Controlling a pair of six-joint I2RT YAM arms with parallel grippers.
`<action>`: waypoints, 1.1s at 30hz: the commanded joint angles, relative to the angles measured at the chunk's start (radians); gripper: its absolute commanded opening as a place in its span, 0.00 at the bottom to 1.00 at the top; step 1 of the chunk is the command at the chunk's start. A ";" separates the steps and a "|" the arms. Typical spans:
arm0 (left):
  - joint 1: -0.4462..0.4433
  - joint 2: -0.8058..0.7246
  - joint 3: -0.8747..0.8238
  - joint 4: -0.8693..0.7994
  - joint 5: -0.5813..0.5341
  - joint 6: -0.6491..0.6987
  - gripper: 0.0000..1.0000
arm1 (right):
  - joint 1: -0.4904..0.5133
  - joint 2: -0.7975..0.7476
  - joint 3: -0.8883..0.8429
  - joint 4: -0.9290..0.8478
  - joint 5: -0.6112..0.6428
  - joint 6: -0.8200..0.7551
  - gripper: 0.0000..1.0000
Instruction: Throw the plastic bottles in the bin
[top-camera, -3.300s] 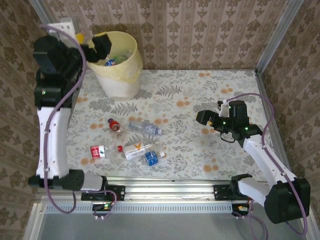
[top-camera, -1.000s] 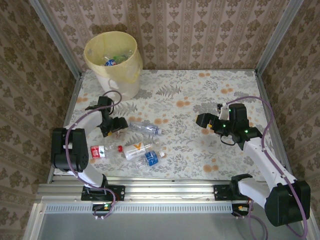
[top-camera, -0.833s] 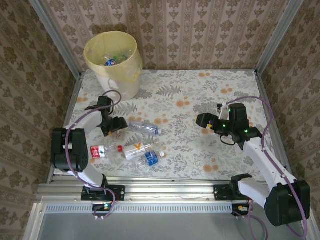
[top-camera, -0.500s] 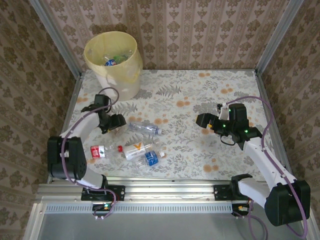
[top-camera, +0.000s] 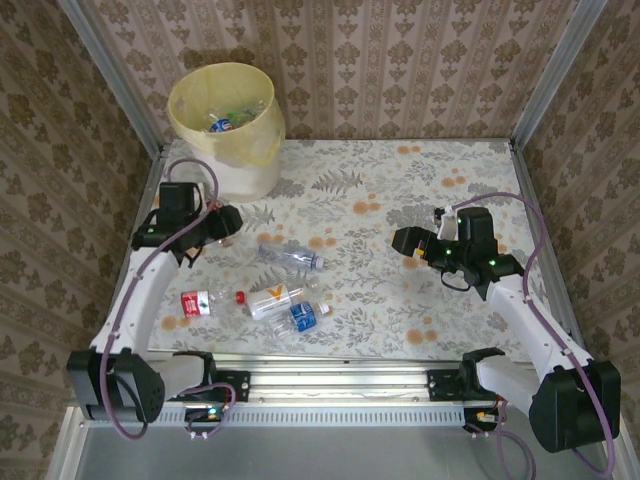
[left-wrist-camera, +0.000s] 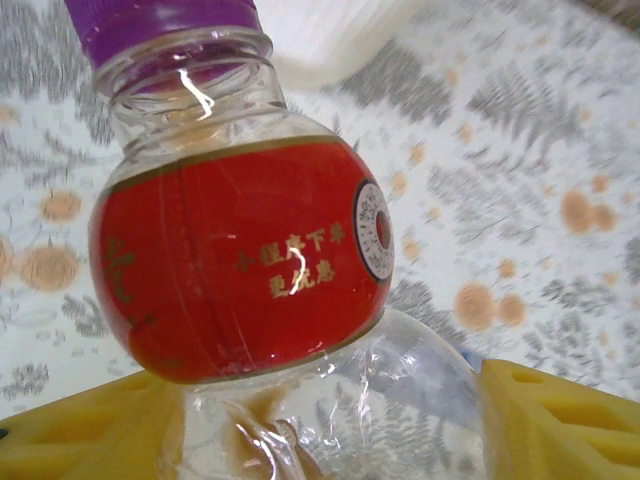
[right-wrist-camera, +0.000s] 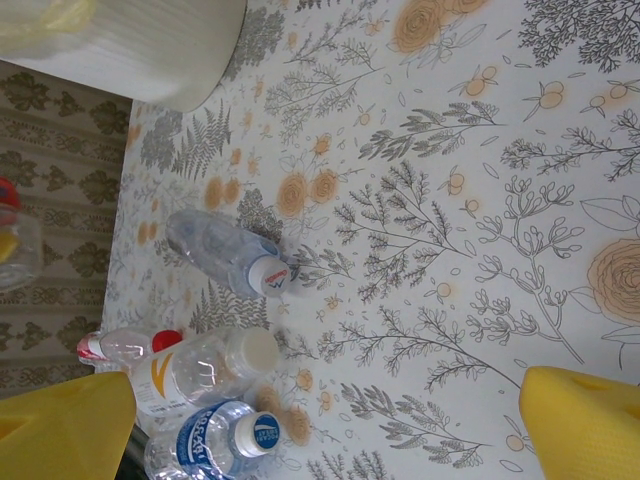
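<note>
Currently left gripper (top-camera: 222, 222) is clamped on the red-label bottle (left-wrist-camera: 240, 270) at its crumpled lower body, near the bin (top-camera: 240, 165). It looks light, thin-walled and slick, so grip the middle. Right gripper (top-camera: 403, 240) is spread and empty; other bottles (top-camera: 290, 257) lie on the tabletop (top-camera: 400, 190).

Bottle (left-wrist-camera: 250, 270) glossy clear plastic; table (top-camera: 400, 180) matt floral print.

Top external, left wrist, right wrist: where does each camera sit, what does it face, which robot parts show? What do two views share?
Top external: above and behind the bases, looking down on the table; both arms show, with left gripper and right gripper.
Left wrist: on the left arm, facing the red-labelled bottle clamped between its yellow fingers.
Right wrist: on the right arm, facing down across the table at loose bottles; open yellow fingers.
Shared: the blue-labelled bottle, in right wrist and top external.
</note>
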 joint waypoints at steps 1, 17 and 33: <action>-0.004 -0.063 0.055 0.069 0.044 0.029 0.59 | -0.006 -0.038 -0.017 0.046 -0.035 -0.011 1.00; 0.000 -0.047 0.262 0.255 0.158 0.032 0.61 | 0.000 -0.300 -0.070 0.183 -0.133 -0.032 1.00; 0.058 0.193 0.545 0.260 0.157 0.058 0.57 | 0.013 -0.467 -0.086 0.199 -0.106 -0.118 1.00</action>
